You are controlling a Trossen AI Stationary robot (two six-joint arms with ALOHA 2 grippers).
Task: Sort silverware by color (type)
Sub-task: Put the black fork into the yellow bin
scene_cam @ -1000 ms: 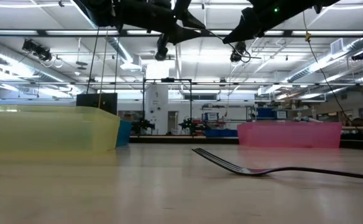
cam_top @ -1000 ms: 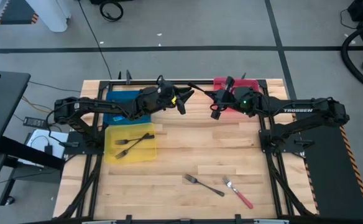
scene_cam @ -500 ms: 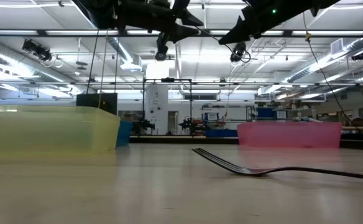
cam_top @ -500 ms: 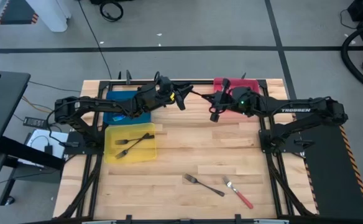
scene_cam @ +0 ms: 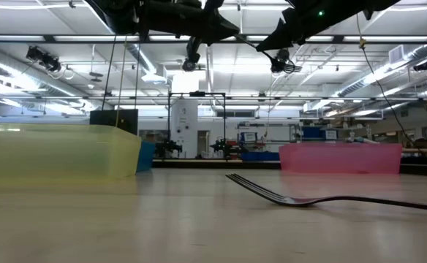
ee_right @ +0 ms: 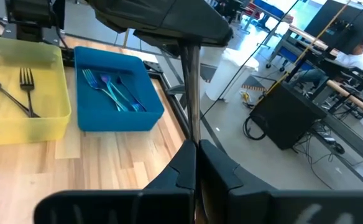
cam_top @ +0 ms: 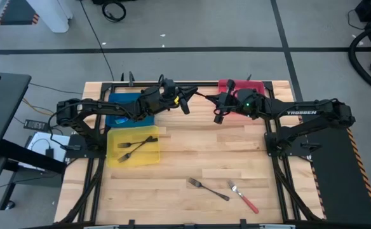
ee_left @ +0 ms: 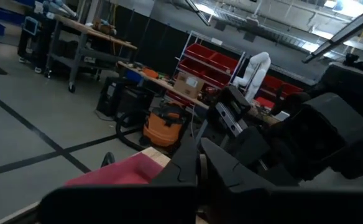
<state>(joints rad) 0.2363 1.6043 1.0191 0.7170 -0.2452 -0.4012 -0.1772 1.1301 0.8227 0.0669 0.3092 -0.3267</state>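
**Mid-air handover of a grey fork, back of bench**

High view: left gripper (cam_top: 185, 105) and right gripper (cam_top: 217, 116) face each other above the back edge, with the held grey fork (cam_top: 204, 95) bridging them. I read this as a pass towards the yellow tray (cam_top: 112, 159), which already holds two grey forks. A loose grey fork (cam_top: 208, 189) and a red fork (cam_top: 244, 197) remain up front.

Low view: both grippers are high, and the loose fork lies flat.

Left wrist: fingers (ee_left: 231, 168) are together, seemingly on the shaft.

Right wrist: fingers (ee_right: 225, 168) are clamped on the shaft. The blue forks (ee_right: 113, 90) lie in the blue tray (ee_right: 119, 124).

Next: right releases, left carries to yellow.

Versus 1 s ago: the left gripper sits slightly further back, the right slightly further forward, and the bench forks are unmoved.
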